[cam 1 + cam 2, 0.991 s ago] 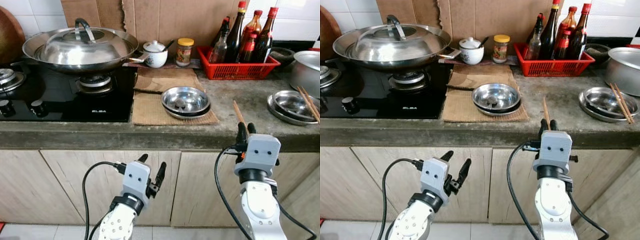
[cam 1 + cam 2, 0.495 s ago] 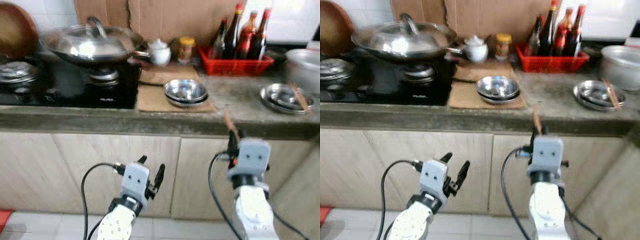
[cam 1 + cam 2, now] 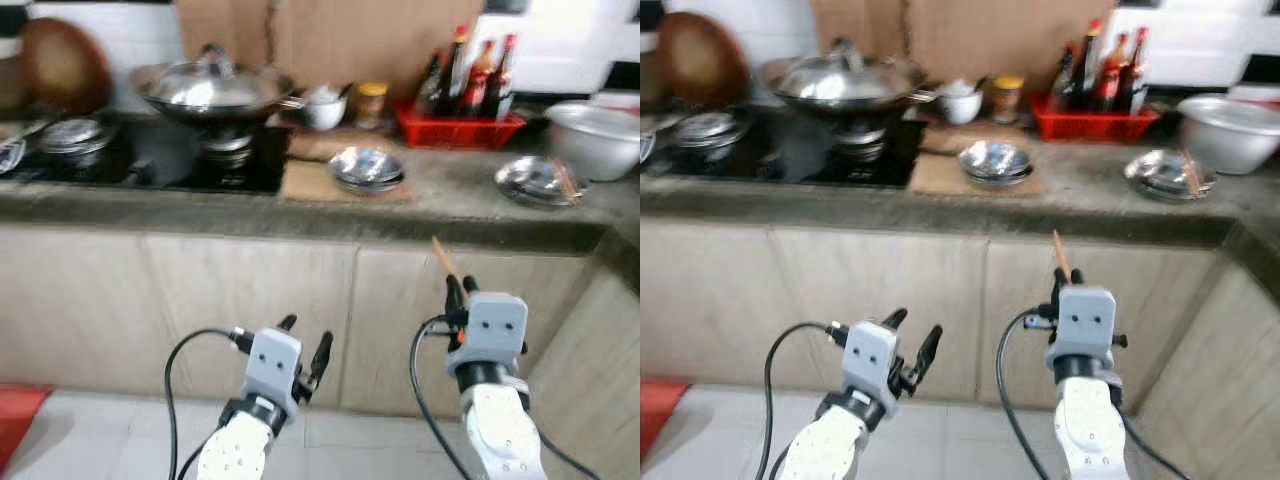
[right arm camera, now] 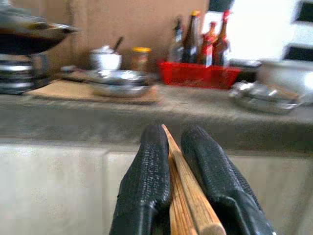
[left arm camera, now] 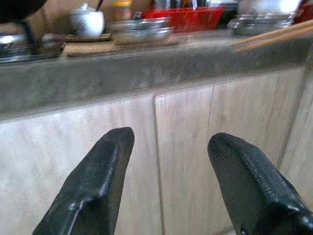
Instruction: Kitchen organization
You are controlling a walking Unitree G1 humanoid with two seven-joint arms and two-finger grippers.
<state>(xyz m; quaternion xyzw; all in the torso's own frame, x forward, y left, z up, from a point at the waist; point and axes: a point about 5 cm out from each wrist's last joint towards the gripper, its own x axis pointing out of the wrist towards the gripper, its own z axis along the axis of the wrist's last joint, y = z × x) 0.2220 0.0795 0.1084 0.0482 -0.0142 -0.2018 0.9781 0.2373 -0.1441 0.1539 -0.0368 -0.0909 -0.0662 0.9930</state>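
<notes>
My right gripper (image 3: pixel 461 285) is shut on a pair of wooden chopsticks (image 3: pixel 442 259), held about level in front of the cabinet doors, below the counter edge; the right wrist view shows the chopsticks (image 4: pixel 185 196) pinched between the black fingers (image 4: pixel 146 176). My left gripper (image 3: pixel 304 340) is open and holds nothing, low before the cabinets; its fingers (image 5: pixel 100 171) stand wide apart. On the counter are stacked steel bowls (image 3: pixel 366 167) on a cardboard mat, and a steel plate (image 3: pixel 535 179) with another pair of chopsticks (image 3: pixel 565 181) lying across it.
A lidded wok (image 3: pixel 213 87) sits on the black gas hob (image 3: pixel 150 160). A white sugar pot (image 3: pixel 326 105), a jar (image 3: pixel 371 101) and a red basket of bottles (image 3: pixel 460 125) line the back wall. A big steel pot (image 3: pixel 595 135) is far right. Something red (image 3: pixel 18 425) lies on the floor.
The whole view has pulled back and down from the counter, so the camera moved away. The right gripper still holds the chopsticks, the left stays open.
</notes>
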